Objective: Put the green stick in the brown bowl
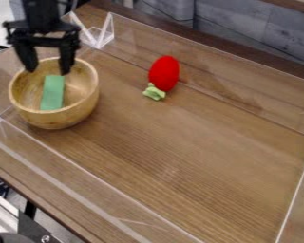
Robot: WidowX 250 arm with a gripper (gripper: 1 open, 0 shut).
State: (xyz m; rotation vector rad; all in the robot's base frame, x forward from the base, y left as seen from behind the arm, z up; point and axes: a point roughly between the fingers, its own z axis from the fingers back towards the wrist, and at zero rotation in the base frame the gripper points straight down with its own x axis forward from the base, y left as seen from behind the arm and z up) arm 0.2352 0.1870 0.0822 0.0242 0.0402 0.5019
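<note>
The green stick (53,92) lies flat inside the brown bowl (81,107), which sits at the left of the wooden table. My black gripper (48,63) hangs over the bowl's far rim, pointing down. Its two fingers (29,56) stand wide apart with nothing between them, just above the far end of the stick.
A red strawberry-shaped toy (163,73) with small green leaves lies to the right of the bowl. Clear plastic walls (66,180) fence in the wooden table (193,152) on the front, left and right.
</note>
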